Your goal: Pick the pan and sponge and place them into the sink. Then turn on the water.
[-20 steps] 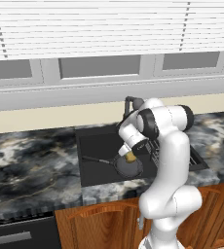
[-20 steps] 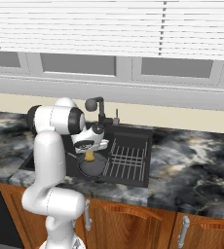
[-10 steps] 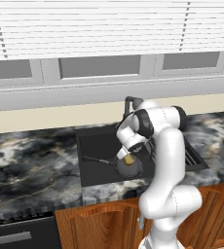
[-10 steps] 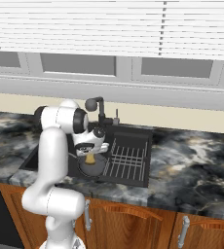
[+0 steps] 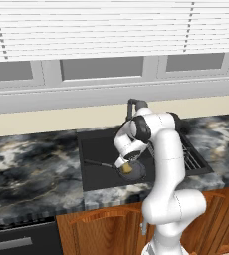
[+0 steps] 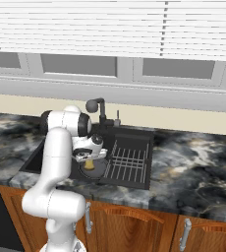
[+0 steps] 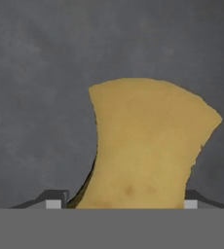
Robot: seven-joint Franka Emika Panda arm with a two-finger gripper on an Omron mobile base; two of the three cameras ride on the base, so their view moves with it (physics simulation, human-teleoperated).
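while over the pan (image 5: 136,172) in the sink (image 5: 94,149), the hand (image 7: 119,206) grips the sponge (image 7: 145,146).

The pincer (image 5: 127,168) has lowered the sponge (image 5: 128,169) toward the pan (image 5: 138,172).

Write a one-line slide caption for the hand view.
Yellow sponge between the fingers, just above the grey pan.

Sponge (image 5: 128,169) at end effector (image 5: 126,167) over pan (image 5: 135,172).
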